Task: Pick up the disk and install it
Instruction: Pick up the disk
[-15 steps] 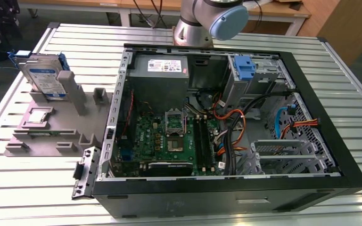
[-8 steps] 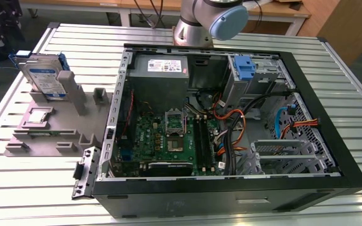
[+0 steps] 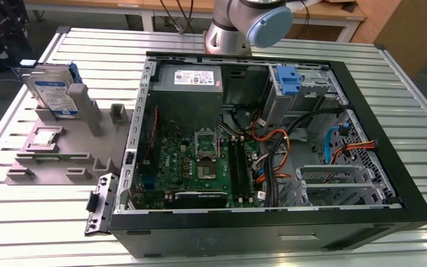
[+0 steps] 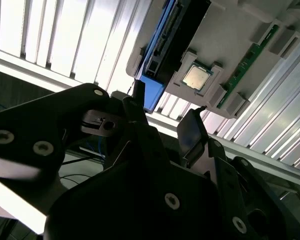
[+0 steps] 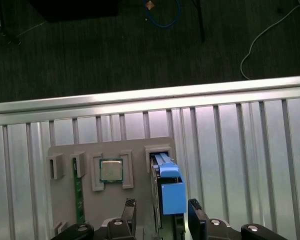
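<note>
The gripper (image 5: 162,202) is about half open and holds nothing. In both wrist views its two black fingers (image 5: 129,207) stand apart on either side of the disk (image 5: 165,182), not clamped on it. The disk stands on edge in a slot of a grey holder (image 5: 140,150), with its blue bracket (image 5: 172,197) toward the gripper. Just beside it a square silver chip (image 5: 110,170) lies in its own recess, and beyond that is a green memory stick (image 5: 78,195). The holder rests on a slatted metal table (image 5: 240,150). Past the table's edge is dark floor with a blue cable (image 5: 165,15).

The exterior view has an open computer case (image 3: 273,222) nearest, with a green board (image 3: 198,161) inside. On the exterior view's left the disk (image 3: 54,92) stands upright at the holder's far end. Its white-and-blue label (image 3: 56,94) faces the camera, but the print is too small to tell. Behind the case is the arm's base (image 3: 228,33).
</note>
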Controlling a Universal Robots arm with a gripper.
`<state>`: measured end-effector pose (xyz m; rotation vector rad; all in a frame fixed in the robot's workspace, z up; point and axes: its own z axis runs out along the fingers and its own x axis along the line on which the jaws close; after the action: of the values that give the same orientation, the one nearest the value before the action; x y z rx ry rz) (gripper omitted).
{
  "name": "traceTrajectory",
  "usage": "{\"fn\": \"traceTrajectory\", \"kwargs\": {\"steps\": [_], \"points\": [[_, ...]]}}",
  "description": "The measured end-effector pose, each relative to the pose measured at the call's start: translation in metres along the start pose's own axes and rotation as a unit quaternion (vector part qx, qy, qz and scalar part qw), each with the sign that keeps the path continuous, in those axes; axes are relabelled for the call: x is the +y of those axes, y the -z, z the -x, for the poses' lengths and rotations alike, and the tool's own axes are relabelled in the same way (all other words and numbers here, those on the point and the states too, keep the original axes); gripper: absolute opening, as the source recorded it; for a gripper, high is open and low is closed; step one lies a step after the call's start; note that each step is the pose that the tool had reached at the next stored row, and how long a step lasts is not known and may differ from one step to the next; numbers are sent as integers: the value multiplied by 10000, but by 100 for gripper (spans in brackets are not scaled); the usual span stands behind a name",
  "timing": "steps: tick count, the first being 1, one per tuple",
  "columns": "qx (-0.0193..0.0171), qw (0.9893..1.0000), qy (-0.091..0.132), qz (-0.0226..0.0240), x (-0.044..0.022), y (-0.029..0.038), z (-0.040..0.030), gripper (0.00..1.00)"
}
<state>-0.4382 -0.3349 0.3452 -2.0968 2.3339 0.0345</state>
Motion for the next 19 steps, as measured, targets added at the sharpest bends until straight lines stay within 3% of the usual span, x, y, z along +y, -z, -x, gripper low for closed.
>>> {"fn": "traceTrajectory", "kwargs": {"steps": [19], "points": [[-18,10000,4,-15,13,-138,27,53]]}}
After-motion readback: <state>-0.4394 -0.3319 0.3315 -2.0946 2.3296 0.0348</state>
